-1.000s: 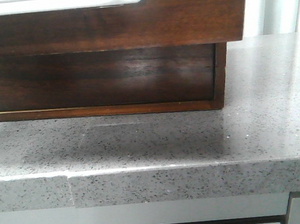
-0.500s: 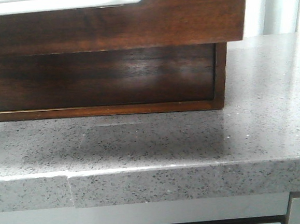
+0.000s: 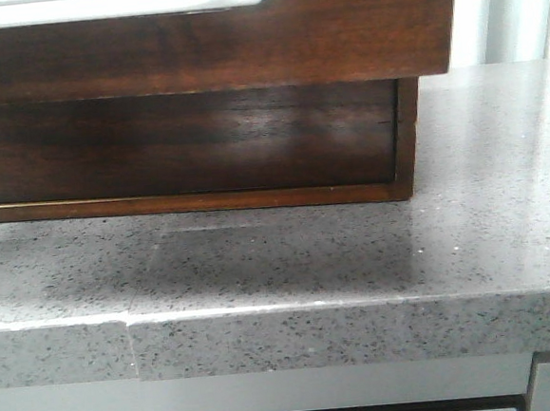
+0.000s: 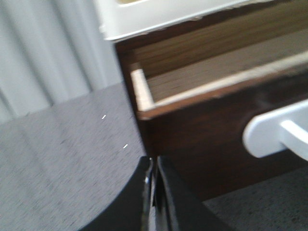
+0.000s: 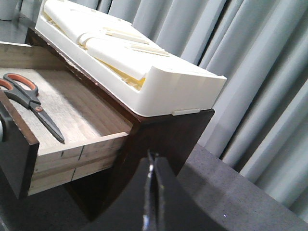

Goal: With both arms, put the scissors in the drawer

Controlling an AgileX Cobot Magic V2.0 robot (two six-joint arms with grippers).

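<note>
The scissors (image 5: 29, 106) lie flat on the pale wooden floor of the pulled-out drawer (image 5: 82, 120), blades closed. A white plastic tray (image 5: 134, 67) sits on top of the dark wood cabinet (image 5: 163, 139), which rests on a speckled grey countertop (image 3: 488, 246). The left gripper (image 4: 155, 192) and the right gripper (image 5: 153, 192) both hover beside the cabinet with fingers pressed together, holding nothing.

scissors (image 5: 30, 107) lying flat inside open drawer (image 5: 82, 126); white tray (image 5: 139, 72) on cabinet top; fingers (image 5: 153, 192) closed together
</note>
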